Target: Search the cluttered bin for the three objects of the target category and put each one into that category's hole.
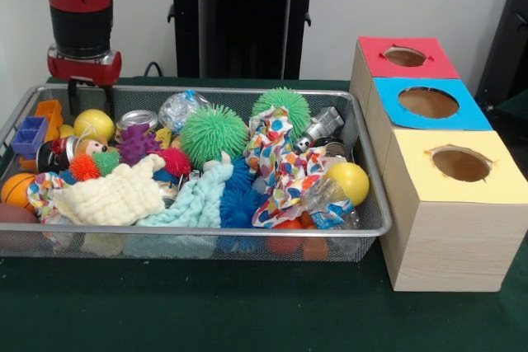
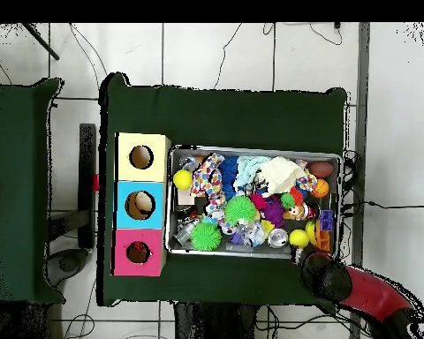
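The silver wire-mesh bin (image 1: 247,90) stands on the green table, full of clutter; it also shows in the overhead view (image 2: 255,148). A small tan plush (image 1: 89,147) peeks out among spiky balls at the bin's left; a black plush with a striped hat lies beside it. The red-topped box's hole (image 1: 404,56) is at the far right, and also shows in the overhead view (image 2: 138,252). My gripper (image 1: 82,100) hangs over the bin's far left corner, above a yellow ball (image 1: 93,125), holding nothing that I can see. In the overhead view the arm's end (image 2: 326,275) covers it.
Two green spiky balls (image 1: 213,133) (image 1: 282,107), a spotted cloth (image 1: 276,162), a cream cloth (image 1: 115,195), a mint cloth (image 1: 194,204), a yellow ball (image 1: 348,180) and metal parts (image 1: 318,128) fill the bin. Blue-topped (image 1: 429,103) and yellow-topped (image 1: 460,164) boxes stand beside the red one.
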`<state>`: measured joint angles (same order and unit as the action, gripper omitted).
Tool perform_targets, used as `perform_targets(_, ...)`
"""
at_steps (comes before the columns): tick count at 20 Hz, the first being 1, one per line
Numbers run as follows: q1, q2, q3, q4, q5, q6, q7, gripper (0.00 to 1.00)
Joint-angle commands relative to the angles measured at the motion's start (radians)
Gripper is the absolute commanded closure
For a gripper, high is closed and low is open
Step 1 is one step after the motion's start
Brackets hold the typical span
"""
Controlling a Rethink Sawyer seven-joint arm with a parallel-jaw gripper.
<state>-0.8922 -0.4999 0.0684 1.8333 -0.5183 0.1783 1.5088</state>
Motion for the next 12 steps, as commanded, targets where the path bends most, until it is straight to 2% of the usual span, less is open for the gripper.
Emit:
perform_targets(1,-0.070,0.148,0.017,-0.148,0.020,-0.032,0.118,0.00)
perform_targets(5,-0.060,0.133,0.028,-0.148,0.046,-0.019,0.134,0.00)
perform_targets(9,-0.028,-0.029,0.024,-0.074,0.098,0.150,0.111,0.00)
perform_targets(12,-0.017,-0.089,0.025,-0.068,0.129,0.251,0.084,0.00)
